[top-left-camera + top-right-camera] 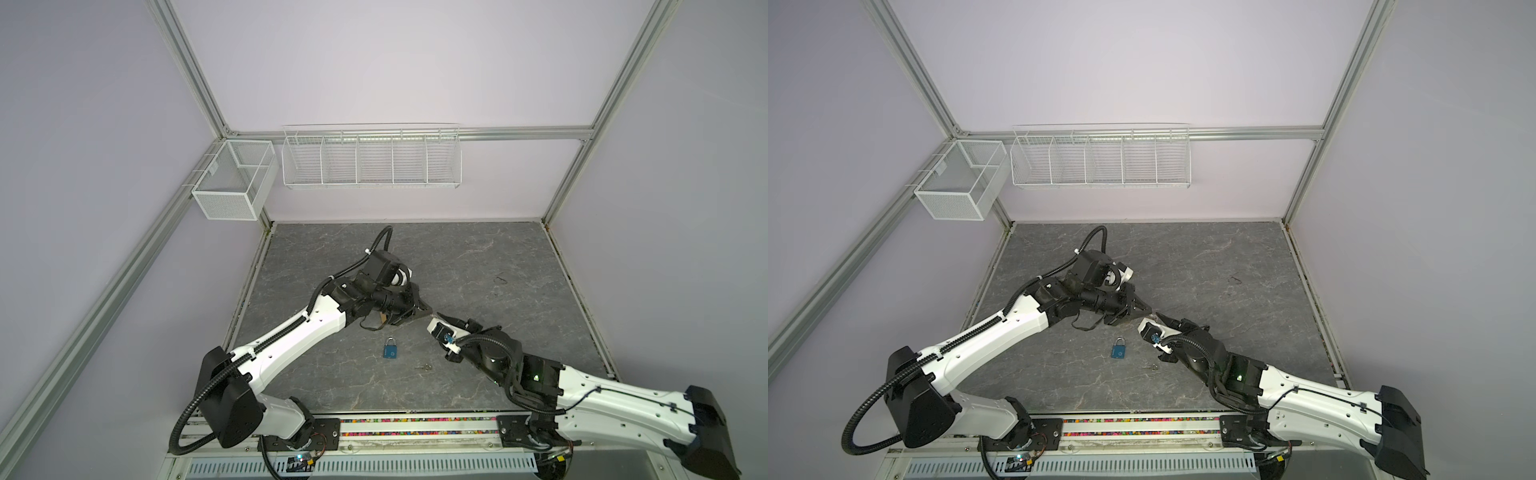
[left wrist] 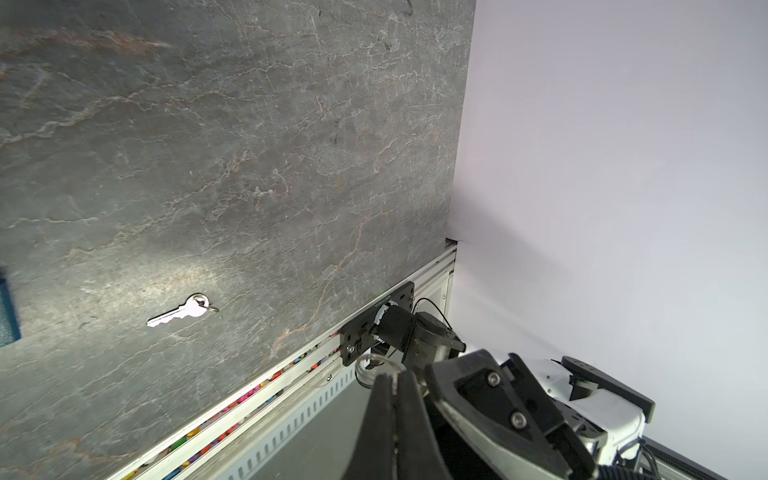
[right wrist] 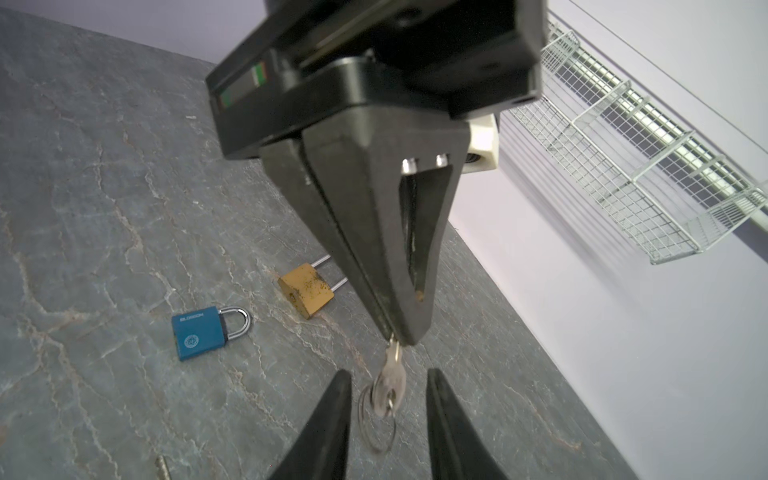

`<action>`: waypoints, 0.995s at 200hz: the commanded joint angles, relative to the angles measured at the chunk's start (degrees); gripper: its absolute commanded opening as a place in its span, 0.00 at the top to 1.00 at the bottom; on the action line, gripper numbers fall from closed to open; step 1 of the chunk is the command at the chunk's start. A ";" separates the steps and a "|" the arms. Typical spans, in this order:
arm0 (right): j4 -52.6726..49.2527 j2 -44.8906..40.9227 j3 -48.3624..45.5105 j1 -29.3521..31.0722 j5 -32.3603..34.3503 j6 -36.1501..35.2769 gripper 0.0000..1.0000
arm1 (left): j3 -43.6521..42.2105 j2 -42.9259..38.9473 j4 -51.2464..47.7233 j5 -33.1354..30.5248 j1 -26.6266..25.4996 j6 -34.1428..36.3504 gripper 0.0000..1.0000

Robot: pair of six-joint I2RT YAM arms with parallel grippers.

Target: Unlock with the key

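Over the grey stone table (image 1: 457, 270), the left tool (image 3: 401, 336) is clenched on the tip of a key (image 3: 390, 384), which hangs between the parted fingers of the right tool (image 3: 387, 372). Beyond them a brass padlock (image 3: 306, 291), a blue padlock (image 3: 199, 338) and a second key (image 2: 178, 316) lie flat.

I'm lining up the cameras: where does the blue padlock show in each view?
Both top views: blue padlock mid-table, between the arms.
Left wrist: blue sliver cut by the frame edge.
Right wrist: whole, beside a brass padlock.
Shared landmark: loose silver key beside it.
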 commanded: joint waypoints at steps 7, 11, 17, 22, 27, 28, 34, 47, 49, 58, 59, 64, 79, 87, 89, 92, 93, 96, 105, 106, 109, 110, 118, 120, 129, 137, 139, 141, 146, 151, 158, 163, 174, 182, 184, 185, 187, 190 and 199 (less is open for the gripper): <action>1.70 2.61 2.53 0.41 1.96 -0.93 0.72 | -1.88 -1.70 3.26 1.25 0.31 -1.89 1.00; 1.75 2.94 2.71 0.43 1.94 -0.96 0.73 | -2.00 -1.81 3.45 1.34 0.31 -1.89 1.00; 1.63 3.37 2.97 0.45 1.98 -1.12 0.74 | -2.30 -1.99 4.10 1.45 0.31 -3.78 1.00; 1.50 3.70 3.16 0.52 2.22 -1.14 0.75 | -2.56 -2.09 4.77 1.67 0.36 -4.26 1.00; 1.49 3.99 3.29 0.57 2.37 -1.19 0.76 | -2.82 -2.30 5.35 1.82 0.40 -4.76 1.00; 1.49 4.06 3.29 0.59 2.38 -1.21 0.76 | -2.86 -2.33 5.48 1.85 0.40 -4.82 1.00; 1.41 4.20 3.38 0.65 2.43 -1.31 0.76 | -3.13 -2.56 6.08 1.87 0.40 -5.42 1.00; 1.29 4.14 3.22 0.71 3.18 -1.48 0.76 | -3.78 -3.31 7.36 1.87 0.70 -6.75 1.00; 1.29 4.11 3.14 0.78 3.37 -1.53 0.76 | -3.89 -3.43 7.62 1.87 0.74 -7.02 1.00; 1.13 3.88 3.07 0.96 4.38 -1.81 0.76 | -4.57 -4.00 8.90 2.00 1.08 -8.29 1.00; 1.13 3.87 3.05 0.96 4.52 -1.87 0.76 | -4.66 -4.06 8.98 2.02 1.09 -8.39 1.00; 1.18 3.78 2.95 1.04 5.24 -2.16 0.76 | -4.94 -4.39 9.49 2.08 1.26 -8.92 1.00; 0.95 3.62 2.83 1.13 6.16 -3.25 0.76 | -5.35 -4.89 9.76 2.39 1.67 -9.70 1.00; 0.18 3.80 3.18 1.21 6.52 -3.80 0.76 | -5.59 -5.05 10.02 2.47 1.79 -10.08 1.00; 0.04 3.85 3.26 1.22 6.69 -3.89 0.76 | -5.68 -5.12 10.19 2.55 1.85 -10.18 1.00; -0.18 4.02 3.41 1.31 6.90 -4.13 0.76 | -5.77 -5.13 10.46 2.64 1.89 -10.42 1.00; -0.23 4.07 3.44 1.35 6.97 -4.18 0.76 | -5.83 -5.15 10.54 2.69 1.94 -10.50 1.00; -0.33 4.10 3.51 1.31 7.14 -4.36 0.76 | -5.96 -5.19 10.84 2.81 1.98 -10.70 1.00; -0.10 4.22 3.47 1.33 7.50 -4.86 0.76 | -6.23 -5.17 11.58 3.43 2.07 -11.26 1.00; -0.01 4.17 3.43 1.36 7.58 -4.85 0.76 | -6.28 -5.17 11.54 3.49 2.07 -11.28 1.00; 0.22 4.13 3.34 1.41 7.65 -4.98 0.76 | -6.32 -5.09 11.59 3.68 2.07 -11.29 1.00; 0.33 4.13 3.32 1.45 7.65 -5.04 0.76 | -6.32 -5.04 11.60 3.70 2.07 -11.33 1.00; 0.94 3.88 3.12 1.40 7.57 -5.33 0.77 | -6.37 -4.96 11.51 3.89 2.07 -11.37 1.00; 1.09 3.87 3.12 1.42 7.50 -5.35 0.77 | -6.40 -4.94 11.56 3.89 2.07 -11.38 1.00; 1.58 3.77 3.17 1.40 7.39 -5.52 0.78 | -6.59 -5.11 11.45 3.91 2.07 -11.38 1.00; 1.98 3.70 3.25 1.48 7.33 -5.62 0.78 | -6.59 -5.11 10.93 3.81 2.16 -11.17 1.00; 2.05 3.69 3.28 1.48 7.31 -5.69 0.77 | -6.59 -5.15 10.91 3.80 2.16 -11.13 1.00; 2.16 3.69 3.29 1.48 7.31 -5.77 0.77 | -6.59 -5.12 10.90 3.80 2.16 -11.12 1.00; 2.40 3.69 3.38 1.53 7.30 -5.88 0.77 | -6.72 -5.09 10.90 3.78 2.16 -11.12 1.00; 2.61 3.61 3.46 1.63 7.19 -6.01 0.76 | -6.76 -5.09 10.90 3.80 2.16 -11.12 1.00; 2.72 3.67 3.60 1.57 6.88 -6.21 0.77 | -6.85 -5.15 10.95 3.80 2.16 -11.12 1.00; 2.96 3.69 3.64 1.57 6.87 -6.32 0.76 | -6.85 -5.13 10.97 3.80 2.16 -11.12 1.00; 2.94 3.99 3.97 1.66 6.54 -6.58 0.77 | -6.94 -5.16 10.90 3.63 2.22 -11.04 1.00; 2.96 4.28 4.17 1.81 6.51 -6.74 0.76 | -7.03 -5.06 10.98 3.63 2.25 -11.11 1.00; 2.98 4.30 4.24 1.83 6.51 -6.76 0.77 | -7.07 -5.05 11.05 3.63 2.25 -11.07 1.00; 3.03 4.34 4.25 1.83 6.51 -6.76 0.76 | -7.09 -5.02 11.06 3.63 2.25 -11.09 1.00; 3.06 4.38 4.26 1.88 6.47 -6.77 0.76 | -7.11 -5.00 11.07 3.61 2.25 -11.04 1.00; 3.07 4.46 4.30 1.85 6.39 -6.77 0.77 | -7.12 -4.98 11.07 3.58 2.25 -11.10 1.00; 2.64 4.77 4.56 1.92 6.07 -6.94 0.78 | -7.33 -4.86 11.53 3.71 2.25 -11.33 1.00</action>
